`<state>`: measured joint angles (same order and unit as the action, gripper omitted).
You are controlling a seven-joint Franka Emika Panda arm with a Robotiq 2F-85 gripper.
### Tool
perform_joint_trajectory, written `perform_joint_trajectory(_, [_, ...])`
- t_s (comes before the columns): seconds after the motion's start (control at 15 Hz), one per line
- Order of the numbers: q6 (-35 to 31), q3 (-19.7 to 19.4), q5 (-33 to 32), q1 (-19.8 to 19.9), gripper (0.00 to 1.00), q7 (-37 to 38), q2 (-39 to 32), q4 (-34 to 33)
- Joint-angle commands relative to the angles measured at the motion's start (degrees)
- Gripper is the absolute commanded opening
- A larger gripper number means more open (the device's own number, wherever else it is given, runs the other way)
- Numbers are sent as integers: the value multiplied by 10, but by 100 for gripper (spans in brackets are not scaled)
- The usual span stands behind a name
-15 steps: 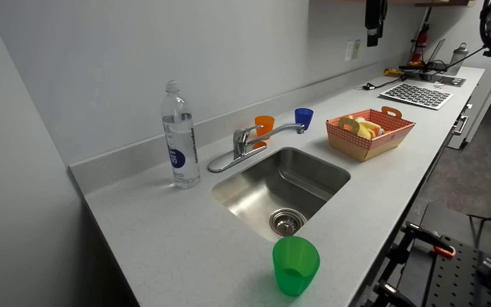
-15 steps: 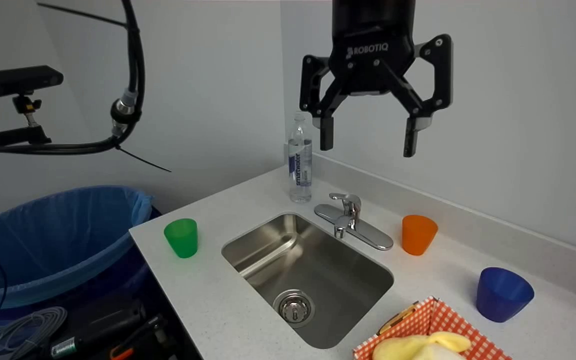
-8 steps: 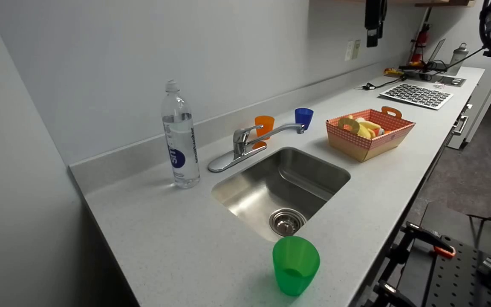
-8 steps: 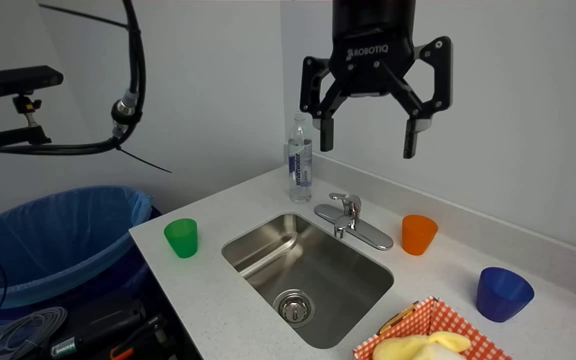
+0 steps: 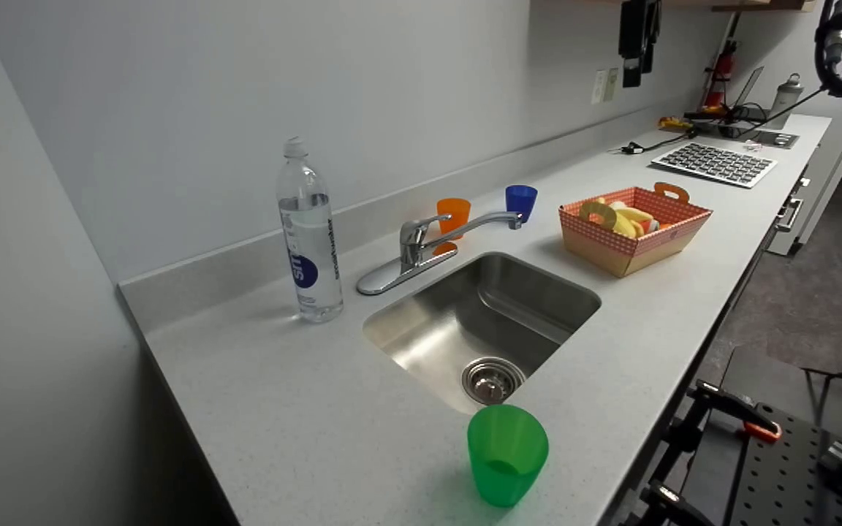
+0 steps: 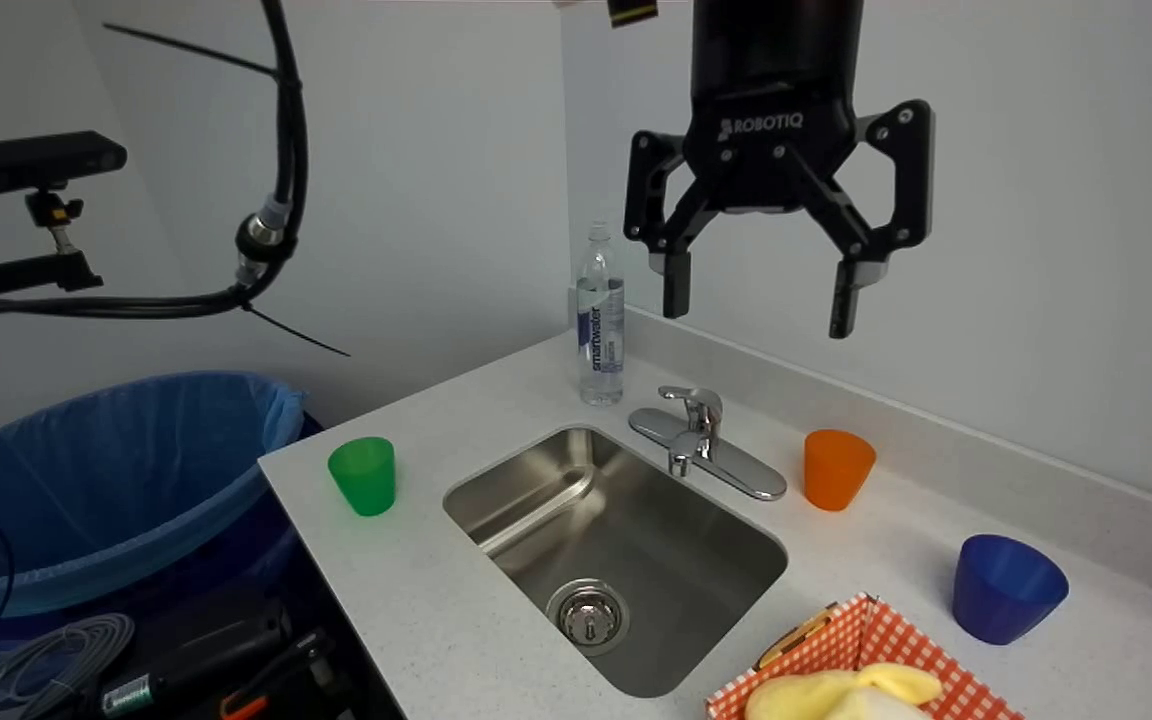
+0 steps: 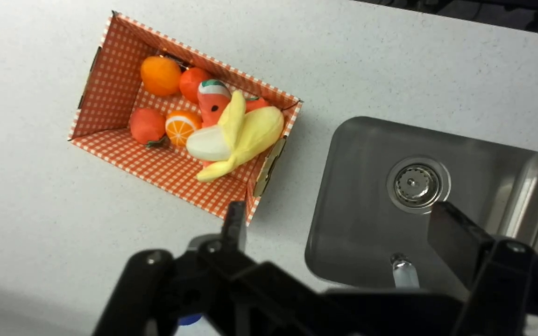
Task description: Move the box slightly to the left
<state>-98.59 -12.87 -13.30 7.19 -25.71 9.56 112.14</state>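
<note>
- Gripper [image 6: 759, 322], black: pointing down, released, fingers parted wide, well above the counter [image 6: 426, 590].
- Box [image 7: 133, 154]: on the counter, lower than the gripper and apart from it; in the wrist view, up and left of the gap between the fingers, one fingertip overlapping its near corner.
- Box, contents: peeled banana [image 7: 255, 135], yellow and white, plush-looking; whole orange [image 7: 160, 76]; orange slice [image 7: 181, 128]; red fruit [image 7: 146, 125]; watermelon-like piece [image 7: 213, 105]; further red pieces, partly covered, kinds hard to tell.
- Box, make: rectangular, open-topped, sides sloped; red-and-white gingham inside and round the upper band, plain tan below.
- Sink [image 7: 367, 149]: just beside the box; brushed-looking metal, rounded corners, round drain [image 7: 417, 184] in its floor.
- Faucet [image 6: 704, 420]: shiny, chrome-like, spout over the sink.
- Cups, tapered, plastic-looking: orange cup [image 6: 838, 470], near the faucet; blue cup [image 6: 1008, 590], near the box; green cup [image 6: 364, 480], across the sink from the box.
- Bottle [image 6: 600, 360]: clear, upright, labelled "smartwater", liquid to near the shoulder.
</note>
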Motion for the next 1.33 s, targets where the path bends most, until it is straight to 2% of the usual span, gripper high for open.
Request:
perform_joint_trajectory(0.0, [-37, -10, 29, 16, 100, 15, -26, -18])
perform_joint_trajectory(0.27, [-90, -21, 44, 33, 100, 43, -51, -18])
perform_joint_trajectory(0.87, [-165, -32, 60, 71, 100, 108, -141, -27])
perform_joint_trajectory(1.27, [-178, -24, 73, 76, 100, 142, -210, -56])
